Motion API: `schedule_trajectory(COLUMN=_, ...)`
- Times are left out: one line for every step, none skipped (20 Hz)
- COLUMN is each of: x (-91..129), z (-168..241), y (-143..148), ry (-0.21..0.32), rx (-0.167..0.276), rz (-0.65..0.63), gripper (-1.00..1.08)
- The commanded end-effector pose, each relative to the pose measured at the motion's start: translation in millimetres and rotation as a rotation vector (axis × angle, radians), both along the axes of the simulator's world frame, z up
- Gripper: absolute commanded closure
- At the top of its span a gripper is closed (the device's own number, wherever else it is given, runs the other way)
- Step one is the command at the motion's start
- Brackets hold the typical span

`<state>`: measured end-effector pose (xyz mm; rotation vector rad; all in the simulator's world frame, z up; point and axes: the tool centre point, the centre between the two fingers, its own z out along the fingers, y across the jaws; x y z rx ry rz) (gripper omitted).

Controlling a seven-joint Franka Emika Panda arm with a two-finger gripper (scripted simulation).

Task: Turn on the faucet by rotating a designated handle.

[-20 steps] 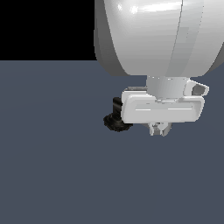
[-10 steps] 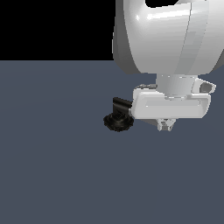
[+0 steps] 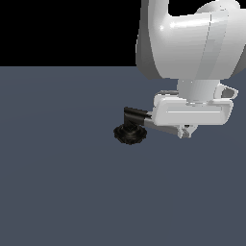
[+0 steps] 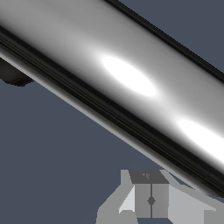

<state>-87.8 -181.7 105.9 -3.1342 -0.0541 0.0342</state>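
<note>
Our gripper (image 3: 186, 133), fingers pressed together and clasping nothing, rests beside the handle (image 4: 131, 83). We push sideways near its free end (best leverage), so it swings about the faucet (image 3: 129, 134) base.

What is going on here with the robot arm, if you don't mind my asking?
A white Franka arm has its gripper down against a small faucet on the dark grey floor. The faucet's round black scalloped base and black elbow show in the exterior view, while the gripper body hides only part of the shiny grey cylindrical handle. The wrist view shows that bar very close, with the fingers together beside it, not around it.
</note>
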Motion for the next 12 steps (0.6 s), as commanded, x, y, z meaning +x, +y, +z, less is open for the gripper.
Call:
schedule_trajectory(x=16.5, z=2.3, y=2.3, ry=-0.013, rx=-0.003, rz=0.021, gripper=1.08)
schedule_trajectory(x=19.2, z=2.5, y=-0.2, ry=-0.014, rx=-0.003, rz=0.021, gripper=1.08)
schedule_trajectory(x=22.0, z=2.4, y=-2.4, ry=-0.014, rx=-0.003, rz=0.021, gripper=1.08)
schedule_trajectory(x=24.6, z=2.8, y=-5.0, ry=-0.014, rx=-0.003, rz=0.020, gripper=1.08)
schedule_trajectory(x=27.4, z=2.7, y=-7.2, ry=-0.014, rx=-0.003, rz=0.020, gripper=1.08)
schedule_trajectory(x=30.0, z=2.9, y=-9.7, ry=-0.015, rx=-0.003, rz=0.019, gripper=1.08)
schedule_trajectory(x=32.8, z=2.9, y=-11.9, ry=-0.015, rx=-0.003, rz=0.019, gripper=1.08)
schedule_trajectory(x=35.4, z=3.1, y=-14.4, ry=-0.015, rx=-0.004, rz=0.018, gripper=1.08)
schedule_trajectory(x=38.2, z=3.1, y=-16.5, ry=-0.015, rx=-0.004, rz=0.018, gripper=1.08)
schedule_trajectory(x=40.7, z=3.3, y=-19.0, ry=-0.016, rx=-0.004, rz=0.017, gripper=1.08)
schedule_trajectory(x=43.5, z=3.3, y=-21.1, ry=-0.016, rx=-0.004, rz=0.017, gripper=1.08)
schedule_trajectory(x=46.0, z=3.5, y=-23.6, ry=-0.017, rx=-0.004, rz=0.017, gripper=1.08)
